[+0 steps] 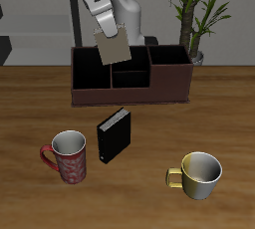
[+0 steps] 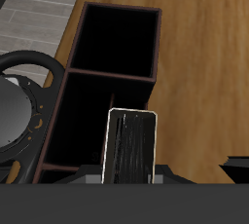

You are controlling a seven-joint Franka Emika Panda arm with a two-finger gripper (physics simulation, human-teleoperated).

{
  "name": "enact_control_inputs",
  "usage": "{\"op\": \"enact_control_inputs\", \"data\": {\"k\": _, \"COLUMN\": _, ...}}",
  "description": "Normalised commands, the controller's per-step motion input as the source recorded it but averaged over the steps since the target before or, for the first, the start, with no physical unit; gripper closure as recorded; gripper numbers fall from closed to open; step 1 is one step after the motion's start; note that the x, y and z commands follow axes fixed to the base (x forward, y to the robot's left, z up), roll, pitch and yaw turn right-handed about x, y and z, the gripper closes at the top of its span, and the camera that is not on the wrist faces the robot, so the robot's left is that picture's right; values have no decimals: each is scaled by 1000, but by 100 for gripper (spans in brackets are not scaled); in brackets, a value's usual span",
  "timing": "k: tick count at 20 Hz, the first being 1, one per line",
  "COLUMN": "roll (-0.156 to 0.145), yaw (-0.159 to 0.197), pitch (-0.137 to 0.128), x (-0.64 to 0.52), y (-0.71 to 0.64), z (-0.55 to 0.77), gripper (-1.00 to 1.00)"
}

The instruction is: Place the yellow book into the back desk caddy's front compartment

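Up in the air over the back desk caddy (image 1: 130, 77), clamped in the gripper (image 1: 107, 36): the yellow book (image 1: 112, 48), tilted, hanging above the caddy's open top toward its back wall, touching nothing below. Gripper closed on the book's upper part, cover faces pinched flat between the fingers, by the look of the exterior view. Seen from the wrist: the book's pale-rimmed dark edge (image 2: 130, 146) pointing down at black-walled cells (image 2: 117, 38), none entered yet; which of these is the front compartment, hard to say from here. In the exterior view, the front compartment (image 1: 129, 78) sitting in the split middle against the long front wall, nearer the table's front edge than the book. Thin, stiff, probably light, so little sag, but smooth covers likely to slip or swing in a pinch; best held across the flat faces near the top. Still on the table: a black upright book (image 1: 113, 135), a red mug (image 1: 69, 156), a yellow mug (image 1: 199, 173).
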Motion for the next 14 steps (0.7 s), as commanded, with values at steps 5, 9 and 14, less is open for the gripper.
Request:
{"op": "enact_control_inputs", "data": {"k": 5, "roll": 1, "yaw": 39, "pitch": -4, "x": -28, "y": 46, "z": -95, "gripper": 100}}
{"op": "enact_control_inputs", "data": {"k": 9, "roll": 23, "yaw": 8, "pitch": 24, "x": -26, "y": 141, "z": -136, "gripper": 100}}
{"op": "enact_control_inputs", "data": {"k": 14, "roll": 41, "yaw": 27, "pitch": 19, "x": -38, "y": 179, "z": -149, "gripper": 100}}
